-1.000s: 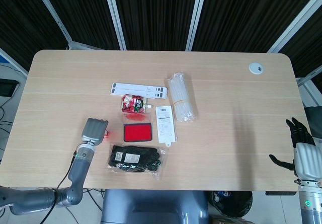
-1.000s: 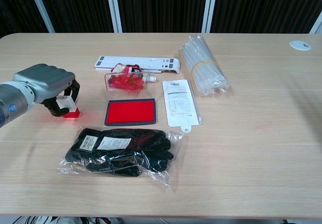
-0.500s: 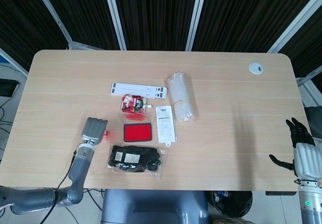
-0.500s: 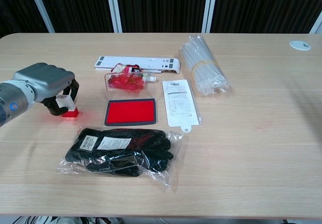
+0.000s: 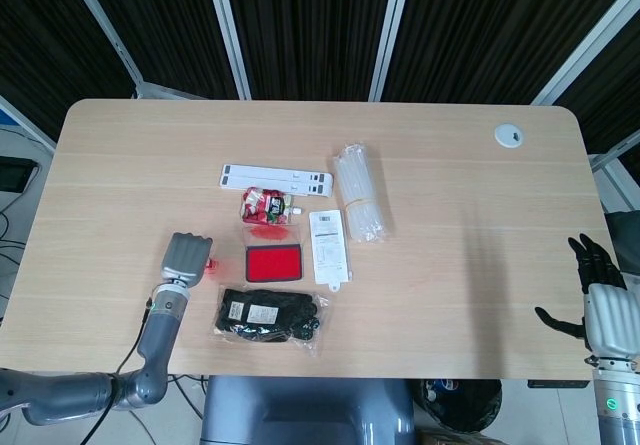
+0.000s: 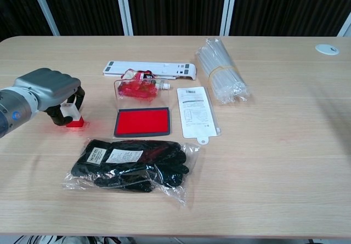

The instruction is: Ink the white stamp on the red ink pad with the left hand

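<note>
Stamp (image 6: 70, 114) sits in my left hand (image 6: 50, 93), fingers wrapped round it (red face down), beside the red ink pad (image 6: 142, 122), already down on the table.

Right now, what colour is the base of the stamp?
Red, under a white top; the stamp shows best in the chest view.

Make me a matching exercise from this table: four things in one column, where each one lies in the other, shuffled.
Things:
1. stamp
2. ink pad
3. bag of black gloves
4. bundle of clear tubes

Places:
A. nearest the front edge of the table, in front of the red pad
B. in the left hand, left of the pad
C. far right of the group, beside the white card
D. middle of the group, just in front of the small red packet

Pairs: 1-B, 2-D, 3-A, 4-C
</note>
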